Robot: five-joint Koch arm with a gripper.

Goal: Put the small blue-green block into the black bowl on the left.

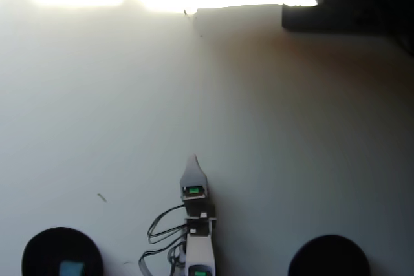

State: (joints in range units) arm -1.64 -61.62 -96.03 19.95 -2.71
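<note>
A: Where is the small blue-green block (pixel 71 267)?
B: Already inside the black bowl (pixel 39 247), bottom left of the overhead view. Looks like the placing step is finished.
A: And the gripper (pixel 193 159)?
B: Pointing up the picture over the bare table (pixel 291 127), well apart from both bowls. Only one narrow tip visible, so impossible to tell if apart or together.
A: Next move?
B: Probably nothing more, only rest. The second black bowl (pixel 330 255) seems empty.

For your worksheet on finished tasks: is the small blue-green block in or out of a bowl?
In. The small blue-green block lies inside the black bowl at the overhead view's lower left.
</note>
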